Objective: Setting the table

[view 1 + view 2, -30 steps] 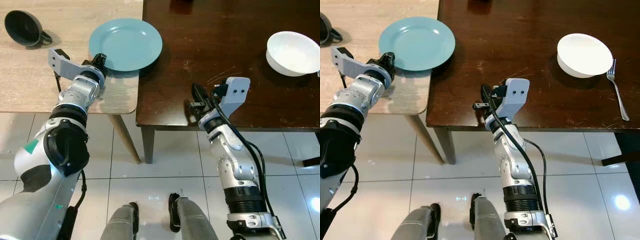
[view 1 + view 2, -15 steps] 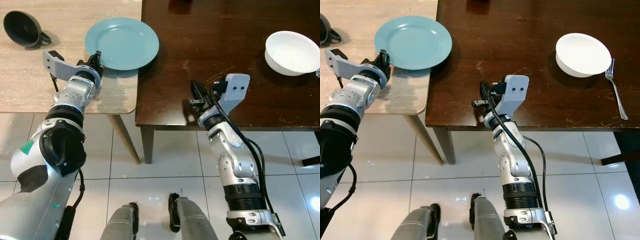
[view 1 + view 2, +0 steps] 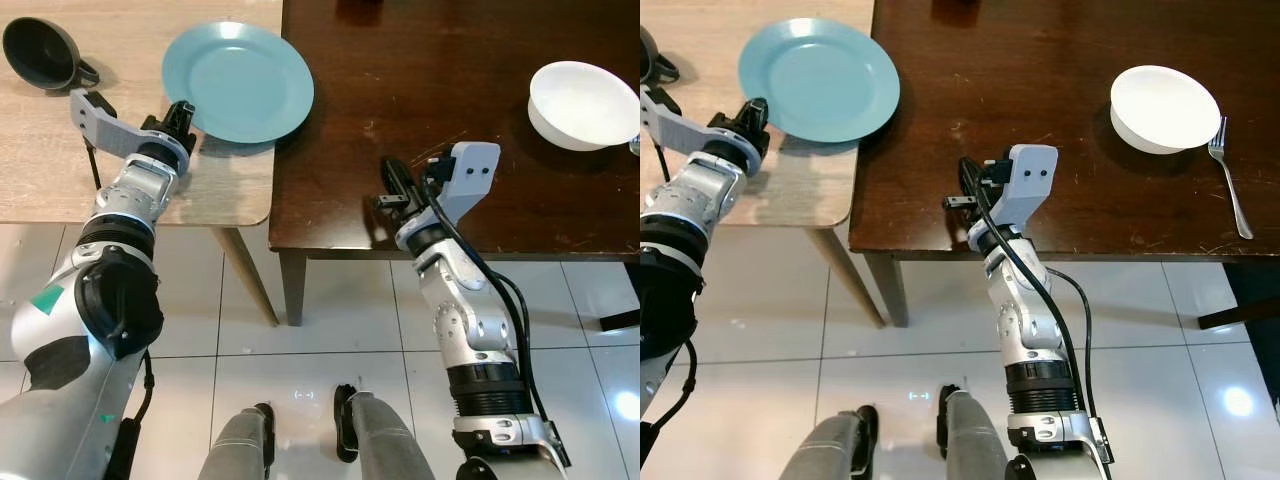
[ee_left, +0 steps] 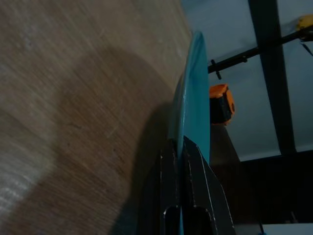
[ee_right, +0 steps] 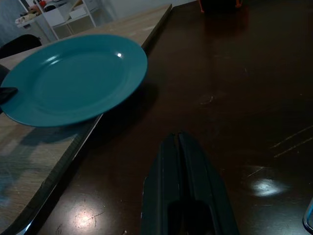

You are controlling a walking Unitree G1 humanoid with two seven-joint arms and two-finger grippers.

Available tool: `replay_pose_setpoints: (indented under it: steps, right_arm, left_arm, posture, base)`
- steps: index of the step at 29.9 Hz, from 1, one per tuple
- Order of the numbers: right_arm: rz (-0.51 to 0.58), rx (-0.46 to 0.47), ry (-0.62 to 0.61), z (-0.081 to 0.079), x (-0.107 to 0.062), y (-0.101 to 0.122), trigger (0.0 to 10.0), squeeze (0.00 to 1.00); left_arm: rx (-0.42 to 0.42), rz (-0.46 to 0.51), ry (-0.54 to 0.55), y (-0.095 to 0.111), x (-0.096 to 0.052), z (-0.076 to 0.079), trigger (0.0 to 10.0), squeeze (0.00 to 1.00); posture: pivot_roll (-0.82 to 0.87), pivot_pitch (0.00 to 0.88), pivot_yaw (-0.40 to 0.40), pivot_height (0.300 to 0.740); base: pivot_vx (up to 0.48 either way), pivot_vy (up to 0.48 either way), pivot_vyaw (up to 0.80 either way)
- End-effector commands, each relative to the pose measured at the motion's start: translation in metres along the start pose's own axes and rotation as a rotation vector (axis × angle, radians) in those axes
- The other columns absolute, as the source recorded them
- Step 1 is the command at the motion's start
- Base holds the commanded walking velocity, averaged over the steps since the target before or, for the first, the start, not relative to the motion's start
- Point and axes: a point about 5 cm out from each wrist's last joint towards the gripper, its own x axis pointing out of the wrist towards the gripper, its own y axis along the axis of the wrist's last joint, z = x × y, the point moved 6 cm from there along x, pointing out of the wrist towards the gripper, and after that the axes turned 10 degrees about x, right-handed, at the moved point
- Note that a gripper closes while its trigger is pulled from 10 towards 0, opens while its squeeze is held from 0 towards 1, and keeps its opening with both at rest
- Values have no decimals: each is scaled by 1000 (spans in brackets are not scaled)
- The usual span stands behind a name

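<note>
Since a second ago I see the blue plate (image 3: 238, 82) has come up off the light wooden table (image 3: 60, 150): its shadow now sits apart beneath it, and it has drifted a little to the robot's left, its far edge hanging over the dark table (image 3: 450, 120). My left tool (image 3: 180, 113) is clamped on the plate's near rim, that arm reaching forward across the light table. The right tool (image 3: 393, 187) has its fingers pressed together on nothing, low over the dark table's near edge, forearm bent upward. The dark cup (image 3: 40, 55), white bowl (image 3: 1164, 108) and fork (image 3: 1228, 180) look unmoved, though the camera shifted slightly.
</note>
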Motion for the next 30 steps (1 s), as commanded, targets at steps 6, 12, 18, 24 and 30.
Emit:
replay_pose_setpoints:
  steps: [6, 12, 18, 24, 30]
  right_arm:
    - [-3, 31, 5, 0, -1, -2, 10000, 0]
    - [22, 63, 0, 4, 0, 5, 10000, 0]
    - [27, 78, -3, 4, -2, 5, 10000, 0]
    - [20, 82, 14, 0, -1, 3, 10000, 0]
    - [18, 84, 20, 0, 0, 2, 10000, 0]
  left_arm:
    - [-8, 71, -194, 29, -10, 12, 0, 0]
    - [-7, 62, -269, 28, -22, 14, 0, 0]
    - [-2, 20, -288, 11, -35, 7, 0, 0]
    - [15, -23, -320, -5, -47, 11, 0, 0]
    - [28, -44, -342, -13, -53, 17, 0, 0]
  posture:
    - [20, 250, 33, 740]
    - [28, 223, 16, 740]
    - [31, 202, -2, 740]
    - [33, 177, -21, 740]
    - [30, 165, -27, 740]
  base:
    - [0, 0, 0]
    - [0, 0, 0]
    - [0, 0, 0]
    - [0, 0, 0]
    - [0, 0, 0]
